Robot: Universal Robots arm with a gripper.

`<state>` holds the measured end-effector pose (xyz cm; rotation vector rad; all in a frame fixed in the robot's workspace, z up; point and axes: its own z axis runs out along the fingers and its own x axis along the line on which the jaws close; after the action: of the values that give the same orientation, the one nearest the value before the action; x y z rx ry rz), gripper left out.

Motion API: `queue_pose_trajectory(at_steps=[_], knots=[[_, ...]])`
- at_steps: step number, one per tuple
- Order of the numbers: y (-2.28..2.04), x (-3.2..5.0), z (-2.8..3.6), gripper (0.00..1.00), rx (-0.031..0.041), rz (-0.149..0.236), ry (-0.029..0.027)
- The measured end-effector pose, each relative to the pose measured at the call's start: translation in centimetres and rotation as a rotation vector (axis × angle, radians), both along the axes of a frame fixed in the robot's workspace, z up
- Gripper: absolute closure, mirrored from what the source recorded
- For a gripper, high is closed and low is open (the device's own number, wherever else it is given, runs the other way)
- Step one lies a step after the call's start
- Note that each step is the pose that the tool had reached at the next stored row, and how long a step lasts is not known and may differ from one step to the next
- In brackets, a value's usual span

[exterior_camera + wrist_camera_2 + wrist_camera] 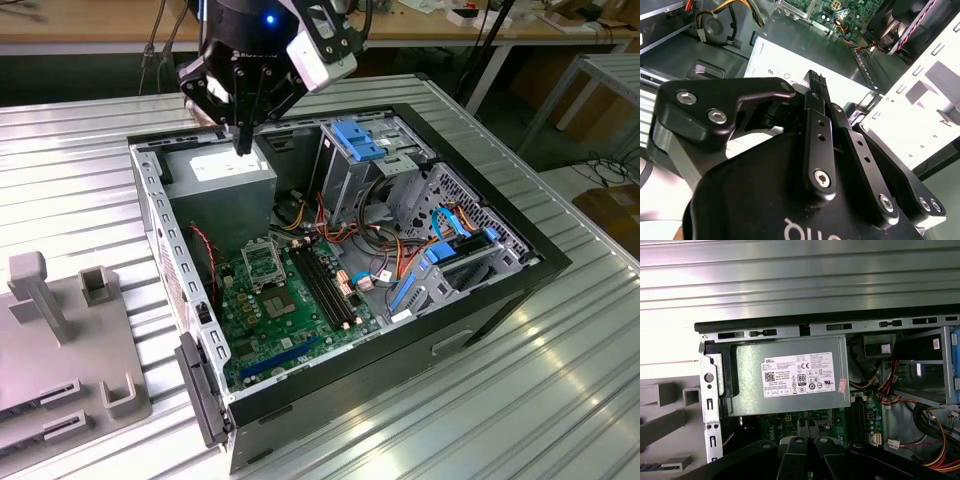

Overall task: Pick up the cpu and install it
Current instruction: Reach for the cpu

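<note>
My gripper (243, 143) hangs above the grey power supply (222, 178) at the back corner of the open computer case (480, 300). Its black fingers meet at the tips in the second wrist view, so the gripper (815, 80) is shut with nothing seen between them. The green motherboard (290, 315) lies on the case floor, nearer the camera in the exterior view. The dark metal-framed socket (262, 262) sits on it, well below and in front of the gripper. The cpu is hidden or out of view; I cannot tell whether it lies in the socket.
Long black memory slots (325, 285) run beside the socket. Drive cages with blue clips (365, 140) and bundled cables (390, 265) fill the case toward the exterior view's right. A grey fixture with posts (60, 340) stands on the ribbed metal table (560, 400) at the exterior view's left.
</note>
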<state>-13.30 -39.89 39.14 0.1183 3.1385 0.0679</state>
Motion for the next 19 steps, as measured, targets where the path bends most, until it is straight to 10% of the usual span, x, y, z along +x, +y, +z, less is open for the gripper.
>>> queue_pose_trajectory(at_steps=[19], knots=[[0.00,-0.26,-0.13,0.89,0.0000,0.000,0.0193]])
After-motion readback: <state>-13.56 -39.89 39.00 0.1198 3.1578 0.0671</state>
